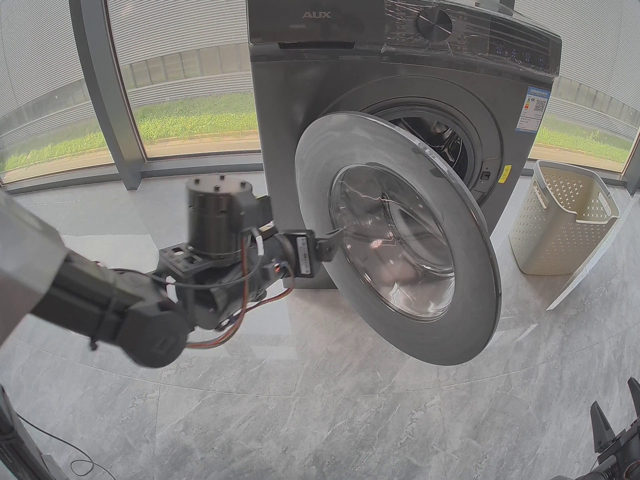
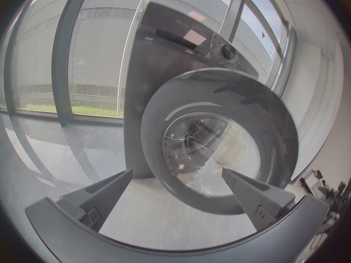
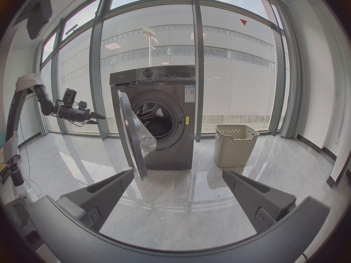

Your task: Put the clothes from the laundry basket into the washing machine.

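The grey washing machine point(image 1: 400, 55) stands by the windows with its round door point(image 1: 400, 235) swung wide open. Something dark lies inside the drum point(image 3: 158, 125). The cream laundry basket point(image 1: 567, 218) stands on the floor beside the machine's right side, its perforated inner walls showing bare. My left gripper point(image 1: 331, 240) is open at the door's outer edge; in the left wrist view its fingers point(image 2: 120, 181) spread in front of the door glass point(image 2: 208, 154). My right gripper point(image 1: 617, 413) hangs open low at the front right, well away from the machine point(image 3: 157, 117) and basket point(image 3: 234, 145).
Polished grey floor tiles point(image 1: 333, 401) stretch wide in front of the machine. Tall windows with dark frames point(image 1: 100, 75) run behind it. A cable point(image 1: 60, 451) trails on the floor at the near left. The open door juts out over the floor.
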{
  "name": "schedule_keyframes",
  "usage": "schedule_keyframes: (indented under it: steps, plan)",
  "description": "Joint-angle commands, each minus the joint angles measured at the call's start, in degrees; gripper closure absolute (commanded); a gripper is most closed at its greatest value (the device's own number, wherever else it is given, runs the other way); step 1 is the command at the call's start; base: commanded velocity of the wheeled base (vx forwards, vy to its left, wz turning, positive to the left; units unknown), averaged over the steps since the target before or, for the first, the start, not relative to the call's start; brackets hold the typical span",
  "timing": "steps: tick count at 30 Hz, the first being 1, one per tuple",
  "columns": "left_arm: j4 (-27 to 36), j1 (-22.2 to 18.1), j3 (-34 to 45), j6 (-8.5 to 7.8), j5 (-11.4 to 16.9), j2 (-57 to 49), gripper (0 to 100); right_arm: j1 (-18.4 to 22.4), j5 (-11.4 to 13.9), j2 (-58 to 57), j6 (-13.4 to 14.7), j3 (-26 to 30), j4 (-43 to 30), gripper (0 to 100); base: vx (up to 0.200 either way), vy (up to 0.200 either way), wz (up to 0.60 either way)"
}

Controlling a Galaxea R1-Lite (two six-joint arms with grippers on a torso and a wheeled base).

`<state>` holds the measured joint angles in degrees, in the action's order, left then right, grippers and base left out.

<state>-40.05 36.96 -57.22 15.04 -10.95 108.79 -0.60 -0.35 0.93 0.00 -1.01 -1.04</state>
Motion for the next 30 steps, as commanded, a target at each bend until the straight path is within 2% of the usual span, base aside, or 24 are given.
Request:
schedule_keyframes:
  steps: [1,11,14,15,16,19,21,25,29,30]
  plan:
    - [-2.8,0.7,22.0,-5.29,0.0,-25.3,0,0.0,0.0,-0.9,0.0,0.6,0.0,0,0.0,0.0,0.0]
    - [-1.8,-0.4,44.1,-11.26,0.6,-50.7,0,0.0,0.0,-0.9,-0.1,0.6,-0.1,0,0.0,0.0,0.0]
    - [-1.7,-3.9,47.9,-13.9,0.8,-55.4,0,0.0,0.0,-0.9,-0.1,0.7,0.0,0,0.0,0.0,0.0]
    - [-1.7,-4.2,48.1,-14.08,0.8,-55.7,0,0.0,0.0,-0.9,-0.1,0.7,0.0,0,0.0,0.0,0.0]
    - [-1.7,-6.6,50.0,-16.1,1.4,-58.4,0,0.0,0.0,-0.9,-0.1,0.7,0.0,0,0.0,0.0,0.0]
    - [-1.7,-11.6,52.3,-19.88,2.3,-62.4,0,0.2,0.0,-0.9,0.0,0.7,-0.1,0,0.0,0.0,0.0]
    - [-1.4,-15.3,53.9,-21.2,3.3,-65.9,0,0.0,-0.1,-0.9,0.4,0.7,-0.1,0,0.0,0.0,0.0]
    - [1.0,-17.5,55.8,-21.2,3.7,-72.0,0,0.0,-0.1,-0.9,0.2,0.7,0.0,0,0.0,0.0,0.0]
    - [9.3,-21.4,57.2,-20.32,4.2,-80.8,0,0.1,0.0,-0.9,-0.2,0.7,0.0,0,0.0,0.0,0.0]
    - [9.3,-21.4,57.2,-20.32,4.2,-80.8,0,0.1,0.0,-0.9,-0.2,0.7,0.0,0,0.0,0.0,0.0]
